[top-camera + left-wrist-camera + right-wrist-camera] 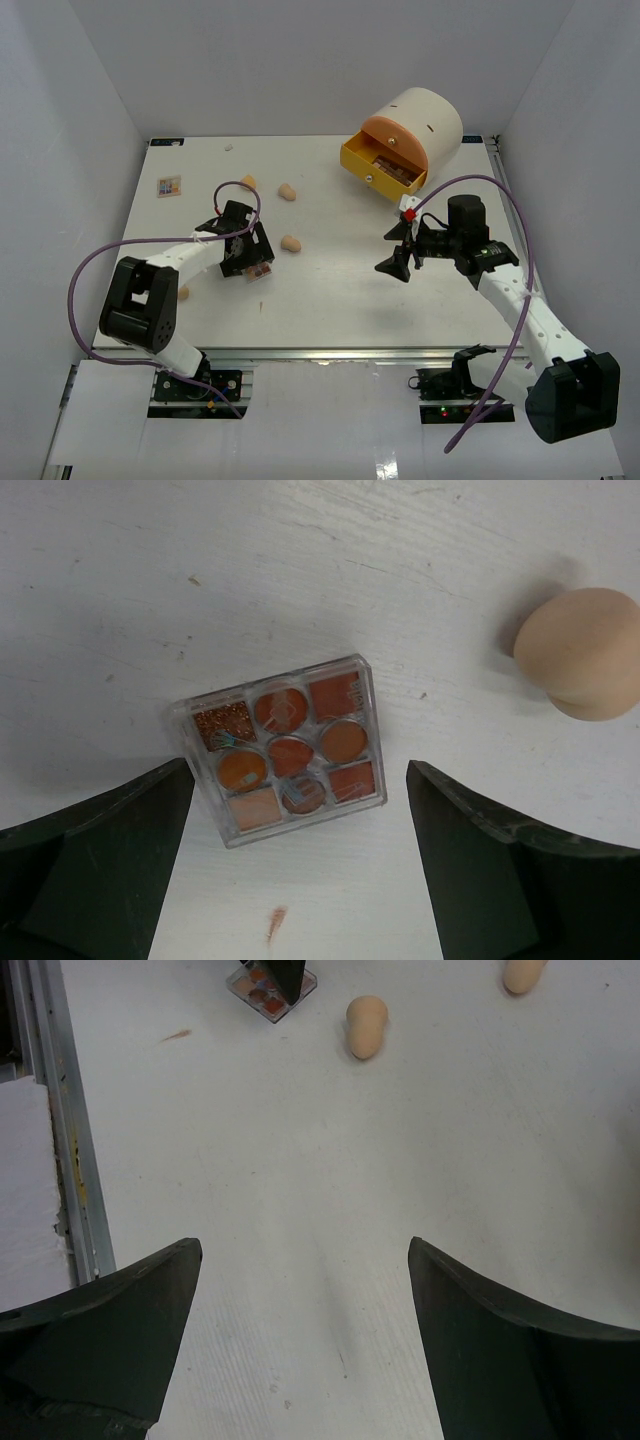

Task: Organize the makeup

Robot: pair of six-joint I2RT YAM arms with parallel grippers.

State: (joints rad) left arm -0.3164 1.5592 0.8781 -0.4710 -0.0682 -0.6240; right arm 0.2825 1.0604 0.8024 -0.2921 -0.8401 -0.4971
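A square clear-plastic eyeshadow palette [290,752] with nine orange, brown and pink pans lies flat on the white desk [340,290], towards its near left part. The left gripper [247,258] hovers right over it, jaws spread wide; the left wrist view shows the palette between them with bare desk on either side, touching neither. A peach egg-shaped sponge [585,655] lies near it, beyond the jaws. Two more peach sponges [287,191] [248,182] lie farther back, well apart from the palette, and a second small palette [168,186] sits near the far left corner. At the far right a cream cylinder [430,118] lies on its side with its orange-yellow drawer [385,165] pulled out, reddish-brown items inside it. The right gripper [393,250] hangs over bare desk in front of that drawer, jaws spread wide and holding nothing.
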